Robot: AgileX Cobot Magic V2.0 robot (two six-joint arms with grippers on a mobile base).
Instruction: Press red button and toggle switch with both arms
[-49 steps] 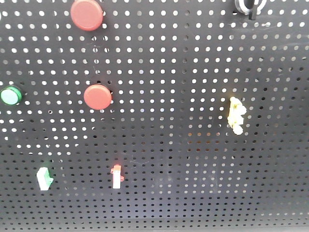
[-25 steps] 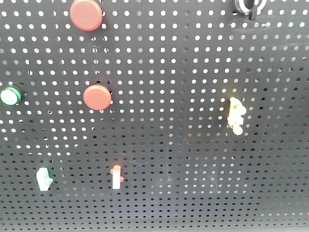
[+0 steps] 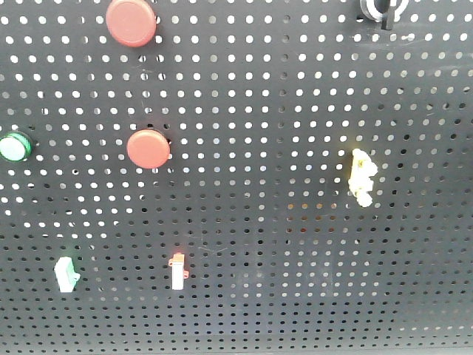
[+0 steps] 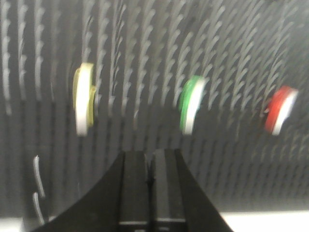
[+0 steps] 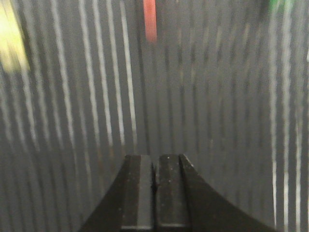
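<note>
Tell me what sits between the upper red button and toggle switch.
Nothing: the front view shows only bare pegboard between the red button and toggle switch.

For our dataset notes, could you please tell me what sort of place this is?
Probably a lab test rig: a dark perforated pegboard carrying the red button, a green button, small rocker switches and the toggle switch.
</note>
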